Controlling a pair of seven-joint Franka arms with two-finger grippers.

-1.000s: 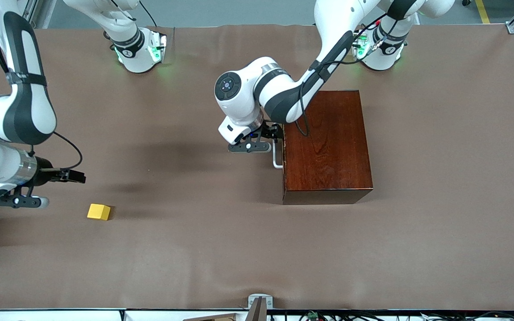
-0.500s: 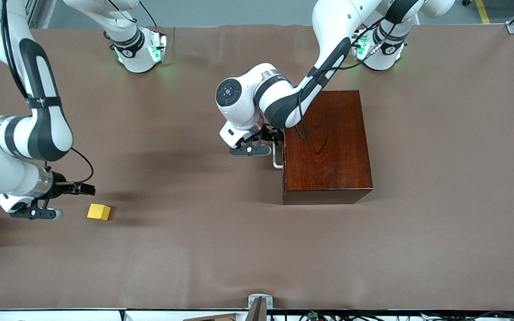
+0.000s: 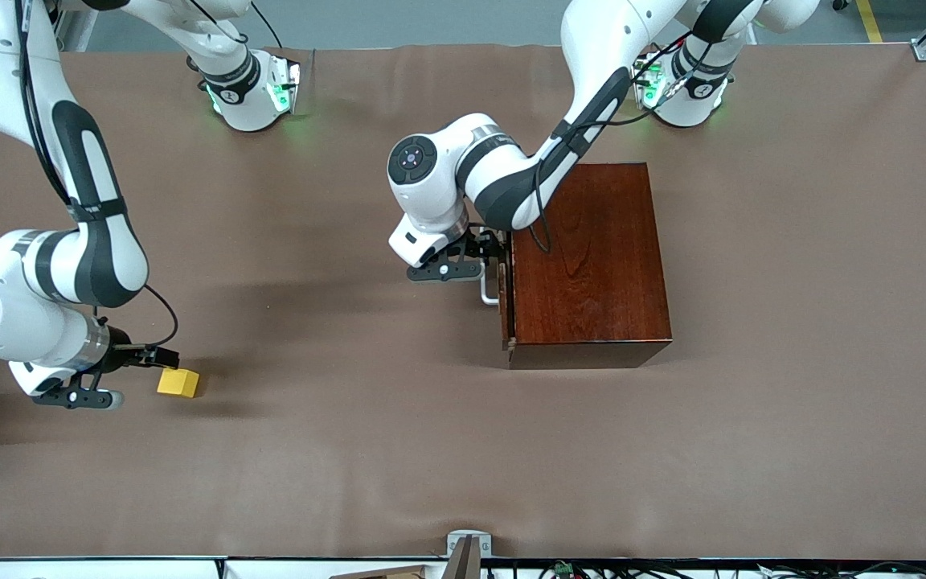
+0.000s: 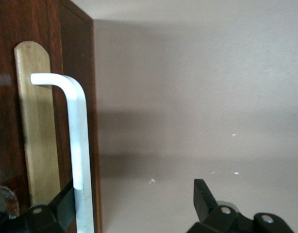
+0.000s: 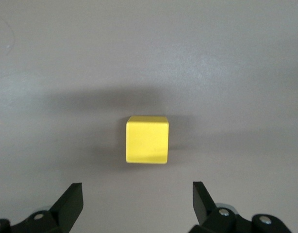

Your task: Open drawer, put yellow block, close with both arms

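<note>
The reddish-brown wooden box (image 3: 587, 257) stands mid-table. Its drawer (image 3: 503, 310) is out by a narrow crack. The white U-shaped handle (image 3: 485, 293) also shows in the left wrist view (image 4: 78, 145) on the dark drawer front (image 4: 6, 121). My left gripper (image 3: 491, 245) is open in the left wrist view (image 4: 134, 196), with the handle bar just inside one finger (image 4: 64, 204). The yellow block (image 3: 178, 383) lies on the table toward the right arm's end. My right gripper (image 3: 161, 355) is open and still well above the table near it. In the right wrist view the block (image 5: 146, 140) lies just ahead of the spread jaws (image 5: 137, 196).
The brown table cover (image 3: 399, 434) spreads wide between the block and the box. Both green-lit arm bases (image 3: 258, 92) stand along the table edge farthest from the front camera. A small metal bracket (image 3: 467, 547) sits at the nearest edge.
My right gripper has come down and across to the yellow block. My left gripper has shifted slightly toward the right arm's end with the handle, and the drawer has come out a crack.
</note>
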